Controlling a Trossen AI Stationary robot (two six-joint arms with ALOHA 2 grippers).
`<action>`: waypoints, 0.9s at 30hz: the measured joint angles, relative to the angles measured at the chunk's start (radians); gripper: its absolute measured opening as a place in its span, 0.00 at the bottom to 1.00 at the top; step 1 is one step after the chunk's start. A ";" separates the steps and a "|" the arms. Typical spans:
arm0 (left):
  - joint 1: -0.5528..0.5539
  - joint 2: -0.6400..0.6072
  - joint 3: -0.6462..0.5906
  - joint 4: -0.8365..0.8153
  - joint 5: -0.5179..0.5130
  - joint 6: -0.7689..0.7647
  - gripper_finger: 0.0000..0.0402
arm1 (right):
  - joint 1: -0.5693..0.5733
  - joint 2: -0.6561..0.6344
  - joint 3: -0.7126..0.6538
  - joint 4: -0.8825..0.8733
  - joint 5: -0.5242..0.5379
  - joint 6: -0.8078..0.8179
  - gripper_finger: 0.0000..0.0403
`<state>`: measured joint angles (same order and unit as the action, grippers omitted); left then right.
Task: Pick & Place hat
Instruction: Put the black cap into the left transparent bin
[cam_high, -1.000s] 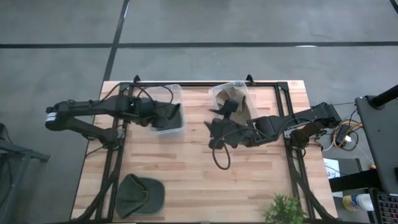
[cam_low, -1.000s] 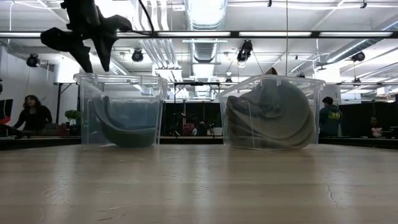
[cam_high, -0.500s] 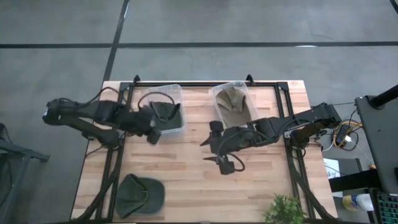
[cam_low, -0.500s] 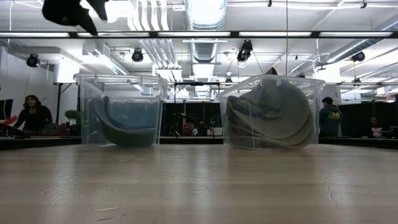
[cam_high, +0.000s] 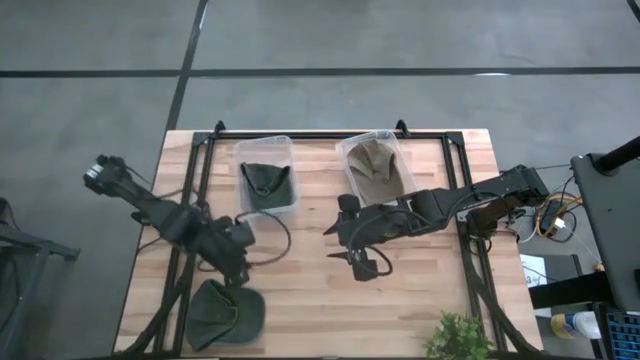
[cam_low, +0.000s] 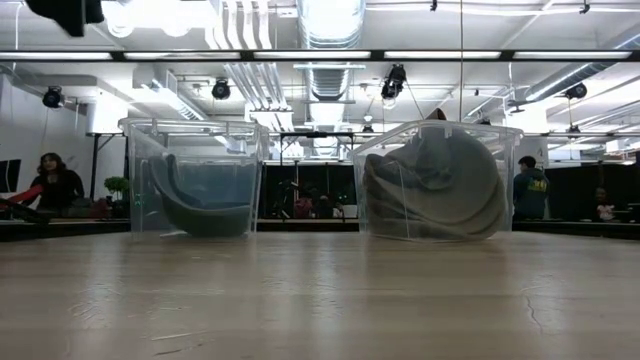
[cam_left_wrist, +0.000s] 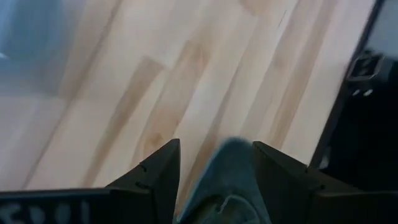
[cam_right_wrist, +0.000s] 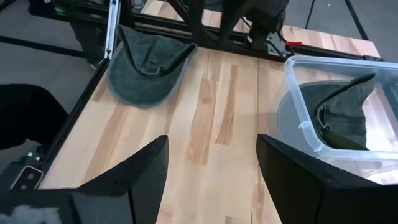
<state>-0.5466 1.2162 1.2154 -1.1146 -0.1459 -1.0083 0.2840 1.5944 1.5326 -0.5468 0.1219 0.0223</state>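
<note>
Two clear plastic bins are seen side by side at the far edge of the light wooden table. The left clear plastic bin is occupied by a dark green cap, which is seen curled against its walls in the low view. The right clear plastic bin is filled by a tan, olive-grey hat, bunched up to most of the bin's height in the low view.

A third hat, a dark green cap with a curved brim, is left lying loose on the table at its near left corner, well apart from both bins. It is also shown in the right wrist view, flat on the wood beside the black table frame.

The left gripper is moving toward that loose cap, still high above the table; its fingers are spread apart, with the cap's green fabric seen between them but not clamped.

The right gripper is held over the middle of the table, in front of the right bin, with its fingers wide apart and nothing held.

A small green potted plant is placed at the near right edge.
</note>
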 joint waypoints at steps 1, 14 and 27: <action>-0.007 0.020 -0.003 0.000 0.012 -0.007 0.47 | 0.000 0.000 0.000 0.000 0.000 0.002 0.59; -0.071 0.235 -0.010 0.000 0.212 -0.015 0.47 | 0.006 0.000 -0.021 0.000 -0.051 0.046 0.59; -0.073 0.383 -0.077 0.019 0.187 0.125 0.47 | 0.015 0.000 -0.084 0.004 -0.044 0.076 0.59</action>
<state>-0.6199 1.5989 1.1381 -1.0960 0.0416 -0.8830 0.2989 1.5944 1.4490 -0.5430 0.0777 0.0980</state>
